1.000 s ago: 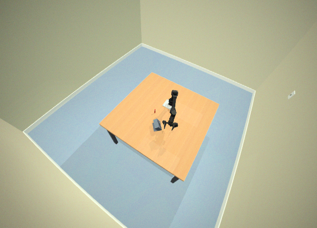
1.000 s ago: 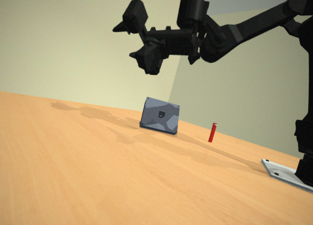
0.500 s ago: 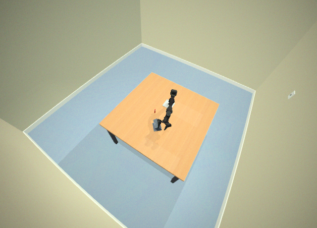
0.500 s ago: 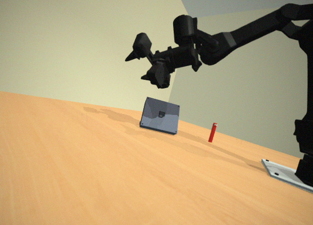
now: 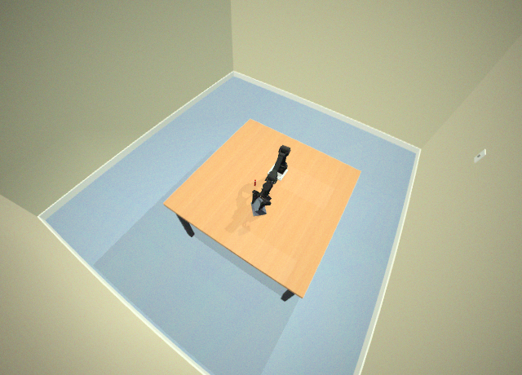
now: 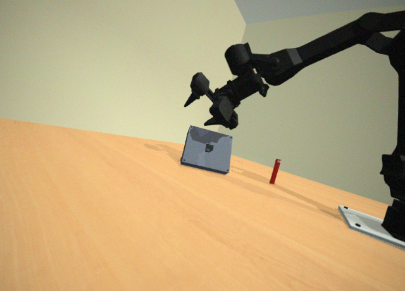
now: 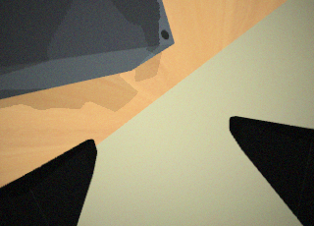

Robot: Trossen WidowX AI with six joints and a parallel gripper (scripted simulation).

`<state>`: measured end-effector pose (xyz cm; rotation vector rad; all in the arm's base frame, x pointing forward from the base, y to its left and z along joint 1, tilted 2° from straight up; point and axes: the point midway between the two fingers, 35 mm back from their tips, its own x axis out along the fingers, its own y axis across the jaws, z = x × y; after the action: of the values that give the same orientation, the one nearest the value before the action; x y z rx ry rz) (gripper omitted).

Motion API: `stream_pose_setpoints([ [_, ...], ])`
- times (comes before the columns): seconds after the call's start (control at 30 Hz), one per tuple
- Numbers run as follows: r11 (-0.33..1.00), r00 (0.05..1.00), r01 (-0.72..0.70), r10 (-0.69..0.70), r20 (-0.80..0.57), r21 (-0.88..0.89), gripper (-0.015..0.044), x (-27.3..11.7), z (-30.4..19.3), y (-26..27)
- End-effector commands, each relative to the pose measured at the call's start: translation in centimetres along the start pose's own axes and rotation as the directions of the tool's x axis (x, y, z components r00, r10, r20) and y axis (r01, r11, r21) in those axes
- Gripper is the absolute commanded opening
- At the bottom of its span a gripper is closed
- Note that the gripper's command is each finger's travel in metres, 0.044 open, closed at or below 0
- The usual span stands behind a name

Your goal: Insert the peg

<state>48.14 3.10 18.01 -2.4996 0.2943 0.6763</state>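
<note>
Fingers [image 6: 196,100] stand wide apart and empty above the panel [image 6: 205,154], ready for a grasp. The peg [image 6: 274,171] stands upright on the surface beside the panel, untouched.

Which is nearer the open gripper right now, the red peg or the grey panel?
The grey sloped panel: the gripper hangs just above its top edge, while the red peg stands apart, towards the arm's base.

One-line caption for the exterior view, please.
Open, empty gripper hangs above the sloped panel; the red peg stands untouched on the table.
</note>
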Motion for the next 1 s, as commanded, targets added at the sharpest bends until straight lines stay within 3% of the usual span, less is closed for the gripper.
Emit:
stream_pose_setpoints([
  [0.0,0.997,0.998,-0.055,0.053,0.04,0.058,0.044,-0.4,-0.6,2.1],
  [0.5,0.898,0.923,-0.348,0.278,0.265,0.269,0.044,-2.9,0.2,11.2],
  [0.97,0.668,0.774,-0.612,0.4,0.49,0.422,0.044,-7.7,1.7,17.9],
])
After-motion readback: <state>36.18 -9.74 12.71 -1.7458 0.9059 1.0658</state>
